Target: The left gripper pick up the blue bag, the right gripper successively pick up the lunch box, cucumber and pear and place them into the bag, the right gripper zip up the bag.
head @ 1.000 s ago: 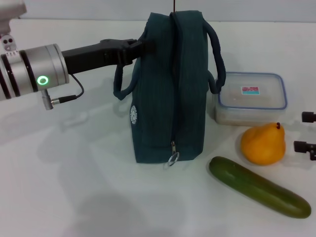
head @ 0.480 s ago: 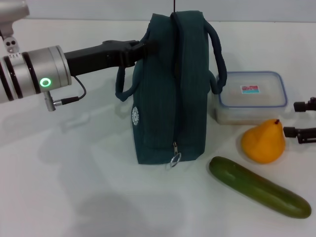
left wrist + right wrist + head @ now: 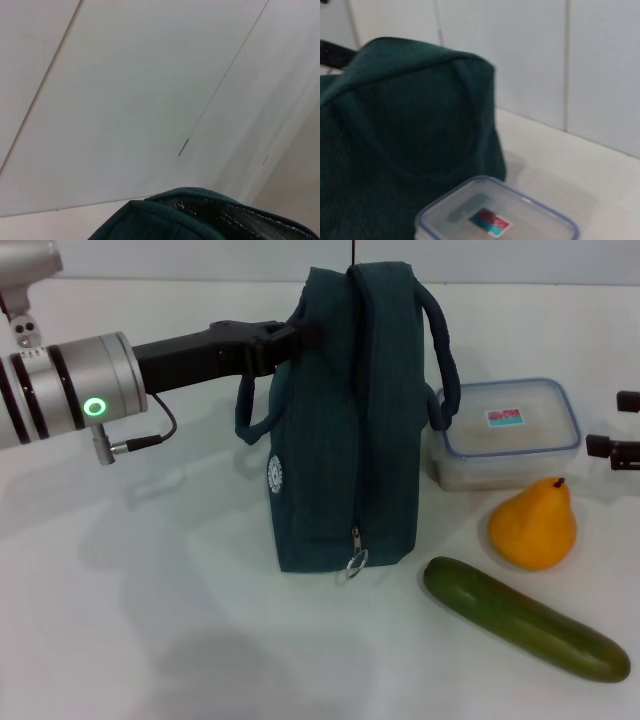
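The blue bag (image 3: 350, 420) stands upright on the white table, its zipper pull (image 3: 352, 562) hanging low on the front. My left gripper (image 3: 292, 336) reaches in from the left and is shut on the bag's upper left edge. In the left wrist view the blue bag (image 3: 165, 220) shows its silver lining (image 3: 250, 222). The lunch box (image 3: 510, 430) lies right of the bag, with the pear (image 3: 533, 525) in front of it and the cucumber (image 3: 525, 620) nearest me. My right gripper (image 3: 622, 425) is open at the right edge, beside the lunch box (image 3: 495, 215).
The left arm's silver cylinder with its green ring light (image 3: 95, 407) hangs over the left of the table (image 3: 150, 620). A white wall (image 3: 545, 60) rises behind the table.
My right gripper has moved away from the pear toward the back, now level with the lunch box. The left gripper and bag have barely shifted.
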